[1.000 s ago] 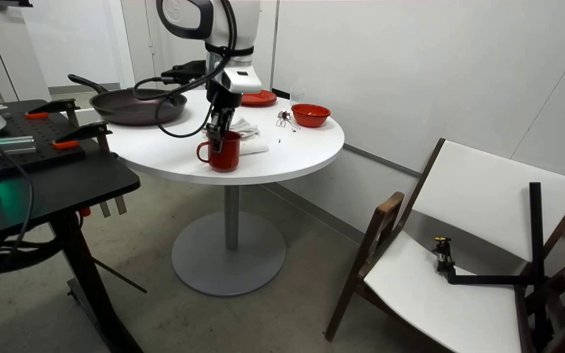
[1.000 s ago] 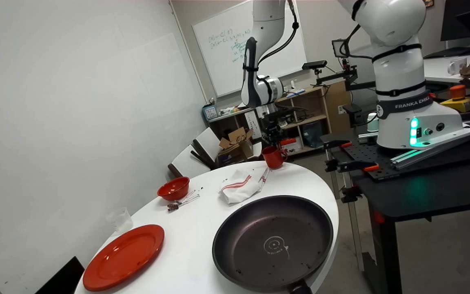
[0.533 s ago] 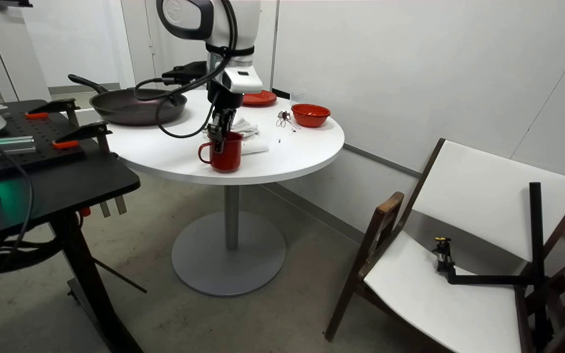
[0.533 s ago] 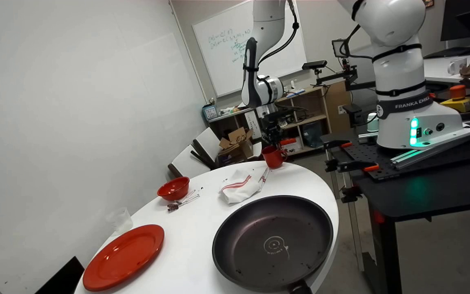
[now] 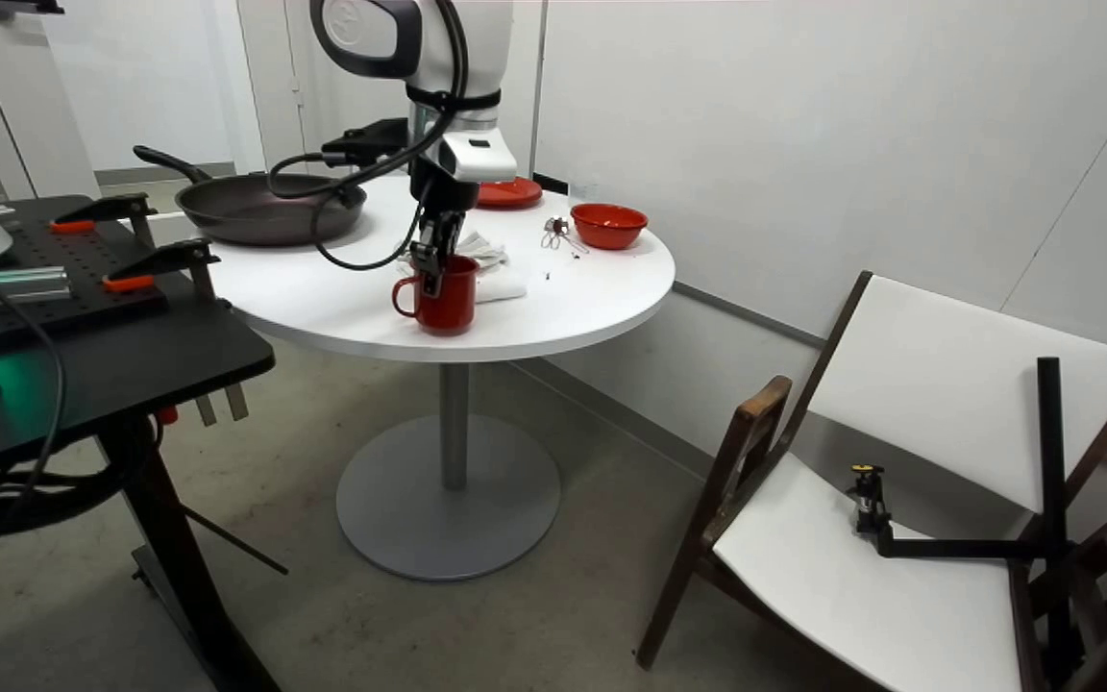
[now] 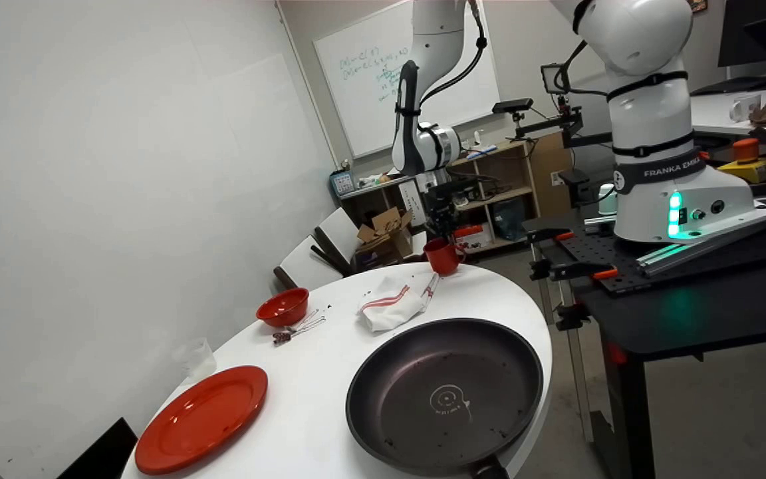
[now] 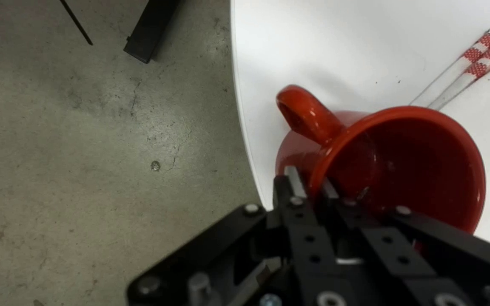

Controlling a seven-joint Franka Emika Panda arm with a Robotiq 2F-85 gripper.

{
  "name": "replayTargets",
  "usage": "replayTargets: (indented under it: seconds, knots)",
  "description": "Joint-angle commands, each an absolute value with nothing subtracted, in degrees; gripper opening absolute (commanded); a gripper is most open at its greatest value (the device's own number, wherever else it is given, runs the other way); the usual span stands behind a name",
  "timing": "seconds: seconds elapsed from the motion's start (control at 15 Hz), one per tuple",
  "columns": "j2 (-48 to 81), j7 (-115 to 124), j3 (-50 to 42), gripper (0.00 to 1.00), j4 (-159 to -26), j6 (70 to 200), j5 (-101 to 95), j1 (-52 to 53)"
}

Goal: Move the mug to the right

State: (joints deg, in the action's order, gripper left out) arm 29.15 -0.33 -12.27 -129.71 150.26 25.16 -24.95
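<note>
By a black two-fingered gripper (image 7: 312, 185), the wall of a red cylindrical mug (image 5: 455, 303) is pinched. The mug is held upright near the edge of a round white table (image 5: 582, 306); a red-striped white cloth (image 5: 483, 254) is seen beyond.

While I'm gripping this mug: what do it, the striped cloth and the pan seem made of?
Mug: glazed ceramic or enamelled metal, hard to tell; glossy, with bright highlights on its handle.
Cloth: probably woven cotton, matte; soft folds show.
Pan: likely metal with dark nonstick coating; smooth interior, low sheen.
</note>
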Motion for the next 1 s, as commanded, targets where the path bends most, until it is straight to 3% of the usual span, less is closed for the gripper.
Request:
replayTargets:
  seconds: [0.0,0.73,0.87,0.93]
  knots:
    - [29.3,-0.6,-11.1,0.03,-129.3,151.0,25.5,-25.8]
    - [30.5,-0.2,-10.9,0.07,-128.8,150.6,25.0,-25.6]
    - [30.7,-0.1,-10.9,0.22,-128.7,150.6,25.0,-25.7]
    - [30.6,-0.1,-10.9,0.25,-128.7,150.6,25.0,-25.7]
